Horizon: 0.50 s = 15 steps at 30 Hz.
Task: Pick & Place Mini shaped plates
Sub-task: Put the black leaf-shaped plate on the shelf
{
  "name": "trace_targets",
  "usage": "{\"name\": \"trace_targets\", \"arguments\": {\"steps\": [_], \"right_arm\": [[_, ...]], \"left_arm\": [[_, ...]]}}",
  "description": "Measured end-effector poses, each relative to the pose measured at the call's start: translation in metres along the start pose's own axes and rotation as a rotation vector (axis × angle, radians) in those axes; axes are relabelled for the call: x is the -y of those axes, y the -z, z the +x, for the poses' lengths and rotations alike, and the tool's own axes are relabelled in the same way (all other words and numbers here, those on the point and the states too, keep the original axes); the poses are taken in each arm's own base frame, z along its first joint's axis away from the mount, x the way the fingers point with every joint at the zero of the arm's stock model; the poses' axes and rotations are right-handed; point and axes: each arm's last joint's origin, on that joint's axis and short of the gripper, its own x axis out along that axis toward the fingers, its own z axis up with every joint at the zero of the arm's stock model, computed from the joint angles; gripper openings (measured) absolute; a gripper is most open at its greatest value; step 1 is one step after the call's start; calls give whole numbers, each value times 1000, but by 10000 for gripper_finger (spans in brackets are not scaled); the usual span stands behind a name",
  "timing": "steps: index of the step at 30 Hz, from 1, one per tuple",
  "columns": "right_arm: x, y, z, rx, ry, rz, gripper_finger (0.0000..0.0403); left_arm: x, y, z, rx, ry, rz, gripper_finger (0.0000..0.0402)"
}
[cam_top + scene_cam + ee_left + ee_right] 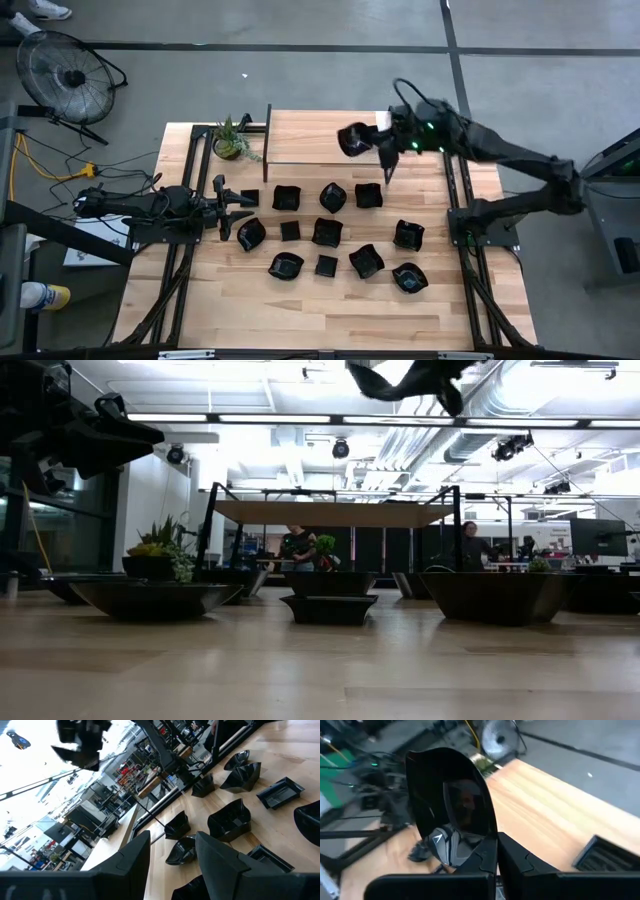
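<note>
Twelve mini shaped plates (325,232) lie on the table (300,310) from above; right gripper (372,148) lifts a thirteenth plate (352,139) over the raised shelf (320,135). Right wrist: fingers pinch its rim (glossy). Left gripper (225,207) spread, waiting.

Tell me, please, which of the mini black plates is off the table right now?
The rounded plate pinched in the right gripper, held in the air above the raised wooden platform. All the others rest on the table or the platform.
</note>
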Motion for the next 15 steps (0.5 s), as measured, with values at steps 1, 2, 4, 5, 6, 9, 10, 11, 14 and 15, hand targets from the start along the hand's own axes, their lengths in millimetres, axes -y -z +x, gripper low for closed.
{"name": "trace_targets", "arguments": {"steps": [1, 2, 4, 5, 6, 9, 10, 11, 14, 15], "right_arm": [[1, -8, 5, -19, 20, 0, 0], [3, -15, 10, -38, 34, -1, 0], [9, -29, 21, -78, 35, 13, 0], [13, -36, 27, -94, 31, 26, 0], [16, -42, 34, -114, 27, 38, 0], [32, -57, 53, -163, 18, 67, 0], [37, -61, 60, -175, 19, 80, 0], [43, -64, 66, -186, 21, 94, 0], [61, -71, 87, -216, 24, 140, 0], [66, -72, 93, -224, 31, 152, 0]], "left_arm": [[0, 0, 0, 0, 0, 0, 154], [0, 0, 0, 0, 0, 0, 154], [0, 0, 0, 0, 1, 0, 154], [0, 0, 0, 0, 0, 0, 154], [0, 0, 0, 0, 0, 0, 154], [0, 0, 0, 0, 0, 0, 154], [0, 0, 0, 0, 0, 0, 154], [0, 0, 0, 0, 0, 0, 154], [0, 0, 0, 0, 1, 0, 154], [0, 0, 0, 0, 0, 0, 154]]}}
